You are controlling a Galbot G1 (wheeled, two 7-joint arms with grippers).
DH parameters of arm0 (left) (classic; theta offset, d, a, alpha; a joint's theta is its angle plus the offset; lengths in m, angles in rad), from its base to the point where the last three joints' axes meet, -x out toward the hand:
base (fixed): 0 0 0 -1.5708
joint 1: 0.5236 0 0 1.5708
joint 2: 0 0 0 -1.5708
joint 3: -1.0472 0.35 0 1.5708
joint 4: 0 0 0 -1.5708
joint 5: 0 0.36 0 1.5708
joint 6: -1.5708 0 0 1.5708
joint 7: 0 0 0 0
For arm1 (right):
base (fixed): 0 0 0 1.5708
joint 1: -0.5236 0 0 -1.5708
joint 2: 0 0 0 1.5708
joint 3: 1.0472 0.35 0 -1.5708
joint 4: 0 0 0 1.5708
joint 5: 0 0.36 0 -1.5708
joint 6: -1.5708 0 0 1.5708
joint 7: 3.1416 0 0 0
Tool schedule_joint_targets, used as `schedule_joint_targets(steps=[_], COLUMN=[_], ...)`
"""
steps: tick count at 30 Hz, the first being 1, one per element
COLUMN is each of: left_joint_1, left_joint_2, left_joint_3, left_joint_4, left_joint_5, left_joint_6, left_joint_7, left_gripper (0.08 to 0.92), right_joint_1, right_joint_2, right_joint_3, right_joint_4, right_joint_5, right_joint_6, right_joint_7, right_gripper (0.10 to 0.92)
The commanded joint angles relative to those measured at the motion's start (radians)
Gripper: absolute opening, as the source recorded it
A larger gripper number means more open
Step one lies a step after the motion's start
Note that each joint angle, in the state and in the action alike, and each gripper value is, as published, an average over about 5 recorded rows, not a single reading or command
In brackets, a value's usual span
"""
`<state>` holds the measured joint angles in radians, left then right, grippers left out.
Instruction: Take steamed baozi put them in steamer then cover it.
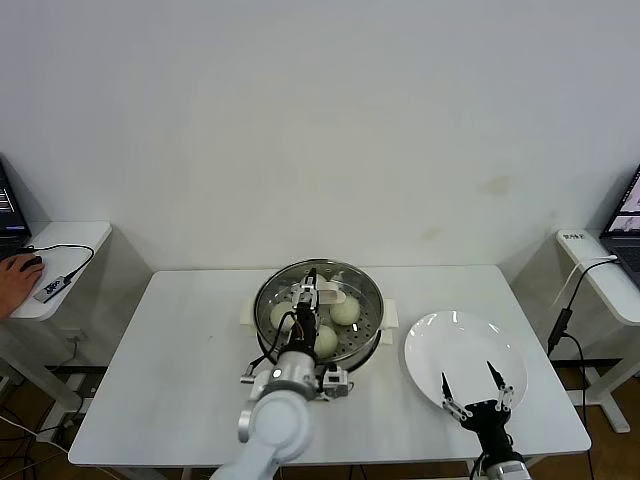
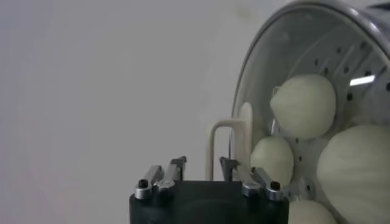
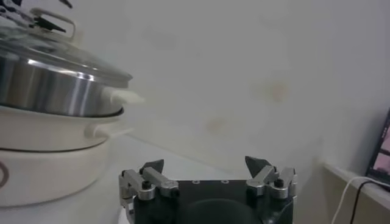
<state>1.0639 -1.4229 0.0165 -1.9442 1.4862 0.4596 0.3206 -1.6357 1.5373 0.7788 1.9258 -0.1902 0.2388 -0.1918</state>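
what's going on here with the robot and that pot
The left end effector is over the steamer, open around the handle of the glass cover, which sits on the pot. The steamed baozi are inside under the glass. The right end effector hangs open over the bare white plate.

White table (image 1: 180, 360) with steamer (image 1: 372, 322) and white plate (image 1: 440, 350).
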Motion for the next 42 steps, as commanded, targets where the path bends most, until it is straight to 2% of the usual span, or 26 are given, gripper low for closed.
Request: schedule_joint_targets(steps=[1, 4, 7, 10, 12, 17, 21, 30, 42], left_joint_1=[0.210, 0.336, 0.457, 0.513, 0.527, 0.609, 0.703, 0.815, 0.890], left_joint_2=[0.147, 0.194, 0.223, 0.219, 0.212, 0.210, 0.180, 0.113, 0.069], left_joint_3=[-0.033, -0.092, -0.202, -0.386, -0.489, -0.591, -0.590, -0.575, -0.561], left_joint_4=[-0.355, -0.447, -0.480, -0.428, -0.381, -0.311, -0.293, -0.183, -0.206], left_joint_5=[-0.226, -0.401, -0.704, -1.121, -1.342, -1.727, -1.800, -1.692, -1.604], left_joint_6=[-0.006, -0.026, -0.089, -0.280, -0.366, -0.380, -0.430, -0.675, -0.683], left_joint_7=[-0.047, -0.114, -0.261, -0.389, -0.441, -0.544, -0.572, -0.569, -0.507], left_gripper=[0.654, 0.741, 0.802, 0.820, 0.822, 0.823, 0.823, 0.823, 0.823], right_joint_1=[-0.001, -0.001, -0.005, -0.016, -0.028, -0.078, -0.139, -0.220, -0.225], right_joint_2=[-0.008, -0.014, -0.024, -0.041, -0.064, -0.151, -0.223, -0.271, -0.249], right_joint_3=[0.001, 0.003, -0.002, -0.018, -0.034, -0.060, -0.062, -0.080, -0.157], right_joint_4=[-0.002, -0.005, -0.004, 0.002, 0.010, 0.038, 0.071, 0.108, 0.105], right_joint_5=[0.003, 0.014, 0.036, 0.061, 0.080, 0.136, 0.218, 0.298, 0.283], right_joint_6=[-0.004, -0.008, -0.011, -0.015, -0.018, -0.033, -0.052, -0.065, -0.063], right_joint_7=[-0.002, -0.004, -0.005, -0.006, -0.007, -0.006, 0.009, 0.032, 0.040], right_gripper=[0.823, 0.823, 0.823, 0.823, 0.823, 0.823, 0.823, 0.823, 0.823])
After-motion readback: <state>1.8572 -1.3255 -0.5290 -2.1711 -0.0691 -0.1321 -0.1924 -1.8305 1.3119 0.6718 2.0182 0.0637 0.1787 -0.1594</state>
